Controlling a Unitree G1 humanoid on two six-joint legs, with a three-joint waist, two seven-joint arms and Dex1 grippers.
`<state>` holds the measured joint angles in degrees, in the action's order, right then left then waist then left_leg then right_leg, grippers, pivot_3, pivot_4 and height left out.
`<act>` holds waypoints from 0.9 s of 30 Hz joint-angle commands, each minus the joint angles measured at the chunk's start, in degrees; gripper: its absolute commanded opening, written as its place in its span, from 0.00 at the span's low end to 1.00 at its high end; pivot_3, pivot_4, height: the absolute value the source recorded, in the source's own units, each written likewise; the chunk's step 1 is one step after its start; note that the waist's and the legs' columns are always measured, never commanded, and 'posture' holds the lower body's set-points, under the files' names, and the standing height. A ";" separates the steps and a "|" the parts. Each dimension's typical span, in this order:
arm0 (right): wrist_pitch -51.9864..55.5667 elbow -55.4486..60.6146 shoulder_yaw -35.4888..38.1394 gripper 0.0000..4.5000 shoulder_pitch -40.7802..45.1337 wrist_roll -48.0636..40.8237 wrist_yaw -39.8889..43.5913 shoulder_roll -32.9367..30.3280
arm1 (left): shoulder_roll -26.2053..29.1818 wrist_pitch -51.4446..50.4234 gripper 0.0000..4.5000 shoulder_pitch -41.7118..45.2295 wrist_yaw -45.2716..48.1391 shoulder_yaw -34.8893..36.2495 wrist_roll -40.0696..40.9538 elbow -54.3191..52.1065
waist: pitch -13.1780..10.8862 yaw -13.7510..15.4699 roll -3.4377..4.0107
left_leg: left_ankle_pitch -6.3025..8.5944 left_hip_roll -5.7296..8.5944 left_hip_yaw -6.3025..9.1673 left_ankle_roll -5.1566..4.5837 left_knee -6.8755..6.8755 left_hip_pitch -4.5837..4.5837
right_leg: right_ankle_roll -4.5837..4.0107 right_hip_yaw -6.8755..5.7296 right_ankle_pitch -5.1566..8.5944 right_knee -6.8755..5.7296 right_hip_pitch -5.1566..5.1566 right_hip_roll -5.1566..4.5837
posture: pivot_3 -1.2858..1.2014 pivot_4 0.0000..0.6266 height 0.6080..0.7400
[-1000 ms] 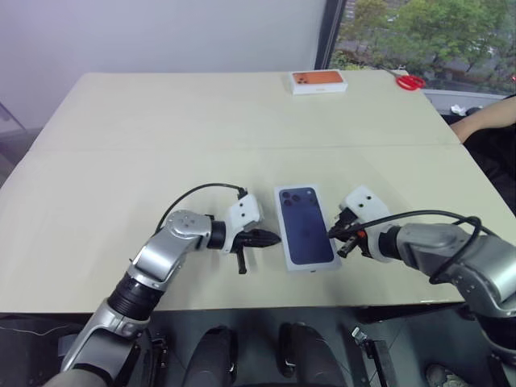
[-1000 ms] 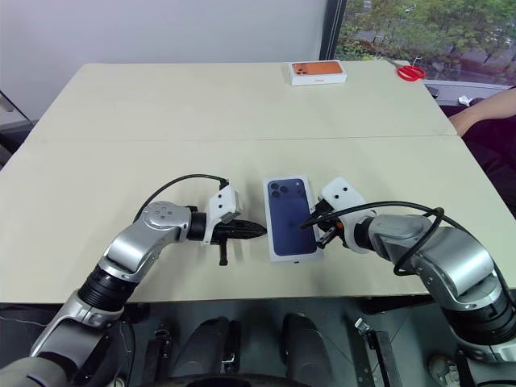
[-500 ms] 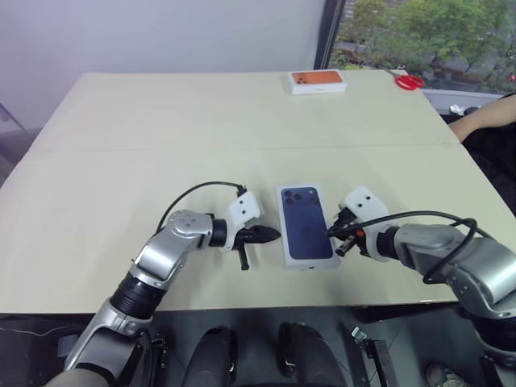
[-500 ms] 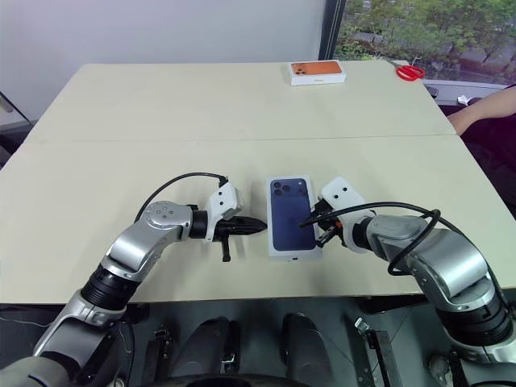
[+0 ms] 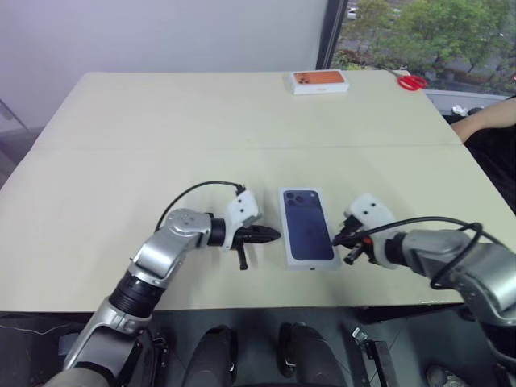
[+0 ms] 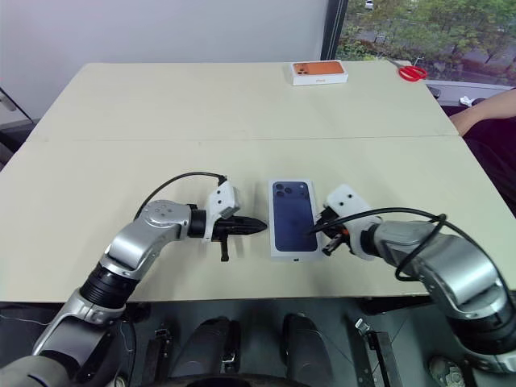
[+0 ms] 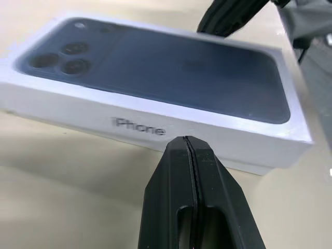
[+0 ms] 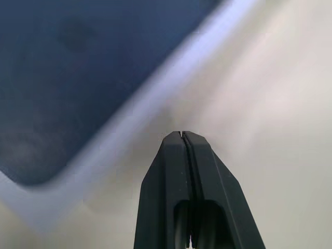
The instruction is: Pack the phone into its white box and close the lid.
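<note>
- Left gripper (image 5: 274,235) sits pinched together, empty, just beside the lid (image 5: 306,226), apparently squaring it up.
- Right gripper (image 5: 339,240) is also pressed together, at the lid's opposite long edge.
- The lid covers the white box near the table's (image 5: 161,137) front edge, so the phone is hidden, presumably inside.

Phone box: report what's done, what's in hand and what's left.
Done, by the look of it: the lid, printed phone upward, sits squarely closed on the table. In hand: nothing; the left gripper and right gripper are shut and empty, flanking the lid. Left: apparently only pulling the arms away; the phone inside cannot be checked.
</note>
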<state>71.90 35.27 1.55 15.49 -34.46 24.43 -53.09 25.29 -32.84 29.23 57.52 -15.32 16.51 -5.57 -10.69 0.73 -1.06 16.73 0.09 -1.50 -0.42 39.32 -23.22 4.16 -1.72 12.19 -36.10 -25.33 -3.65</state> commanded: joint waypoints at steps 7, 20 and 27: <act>-9.65 10.53 5.77 0.01 -8.86 -3.74 9.96 -1.28 | -9.97 1.32 0.00 9.63 -10.95 0.19 -4.09 9.29 | 0.01 -0.11 -0.01 | 0.00 0.06 0.07 0.00 0.02 0.03 | 0.03 -0.05 0.01 0.06 0.15 -0.03 | 0.52 0.24 1.00; -5.47 8.16 -4.30 0.01 -9.85 1.44 2.57 2.34 | -10.42 -2.00 0.00 9.27 -11.70 -7.37 -10.85 13.55 | 0.13 0.02 -0.07 | 0.06 0.00 0.08 -0.08 -0.07 0.84 | 0.05 -0.03 0.07 0.11 0.84 0.03 | 0.52 0.24 1.00; -14.63 6.47 3.26 0.01 -7.60 4.34 -0.33 7.29 | -8.38 2.64 0.00 6.46 -10.99 4.00 -3.84 8.47 | 0.19 -0.12 -0.10 | 0.07 -0.02 0.06 -0.09 -0.08 0.80 | 0.05 0.00 0.07 0.08 0.75 0.02 | 0.52 0.24 1.00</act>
<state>61.31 41.48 1.13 6.85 -31.89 25.21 -46.48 16.06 -31.71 35.43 46.16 -15.73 10.11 6.39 -10.50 0.61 -1.16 16.80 0.07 -1.44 -0.51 39.24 -22.44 4.21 -1.73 12.26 -36.03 -24.60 -3.63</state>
